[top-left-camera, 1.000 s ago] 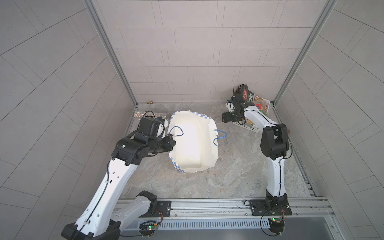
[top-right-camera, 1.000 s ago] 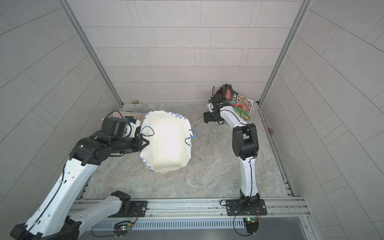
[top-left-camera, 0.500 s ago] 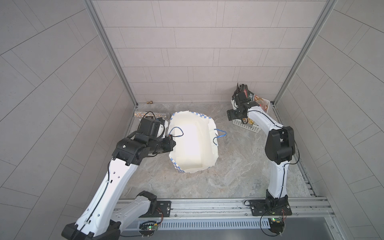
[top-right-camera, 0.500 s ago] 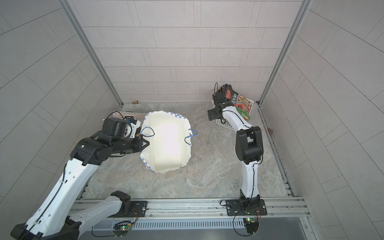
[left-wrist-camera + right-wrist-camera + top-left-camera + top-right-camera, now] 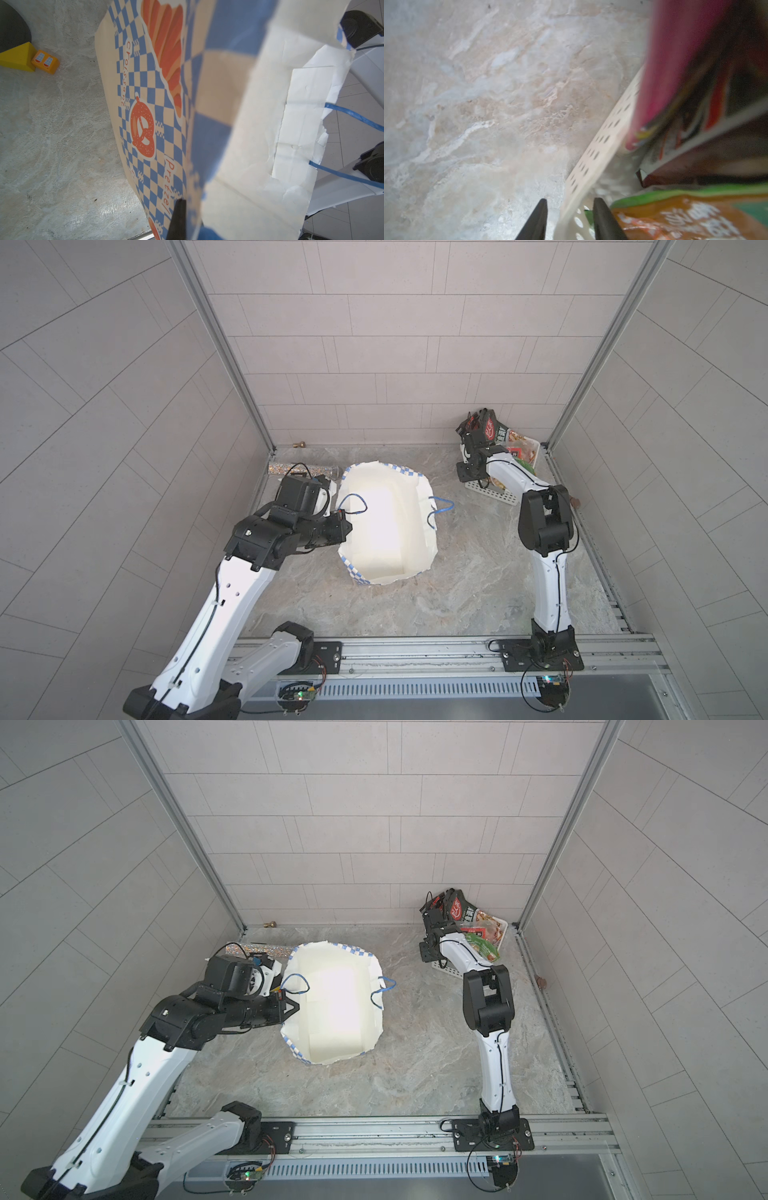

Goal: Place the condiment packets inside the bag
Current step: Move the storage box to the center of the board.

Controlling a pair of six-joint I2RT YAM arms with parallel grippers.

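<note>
The bag (image 5: pixel 386 531) (image 5: pixel 332 1006) stands open at mid-table, white inside, blue checks outside (image 5: pixel 145 104). My left gripper (image 5: pixel 343 526) (image 5: pixel 187 204) is shut on the bag's left rim; one finger is hidden behind the paper. Condiment packets stand in a white perforated basket (image 5: pixel 492 491) (image 5: pixel 602 141) at the back right: a black-and-red one (image 5: pixel 489 429) and a green-orange one (image 5: pixel 482 946) (image 5: pixel 675 216). My right gripper (image 5: pixel 473 443) (image 5: pixel 570 199) points down at the basket's near corner. Its jaws are narrowly open astride the basket wall, one finger beside the green-orange packet.
A glittery tube (image 5: pixel 299 467) lies behind the left arm by the back wall. A yellow block (image 5: pixel 18 57) and a small orange block (image 5: pixel 45 61) sit on the stone top left of the bag. Side walls close in on the basket.
The right arm's elbow swung out to the right and back again, with its gripper moving a little right to over the basket's corner. The left arm and the bag have not moved.
</note>
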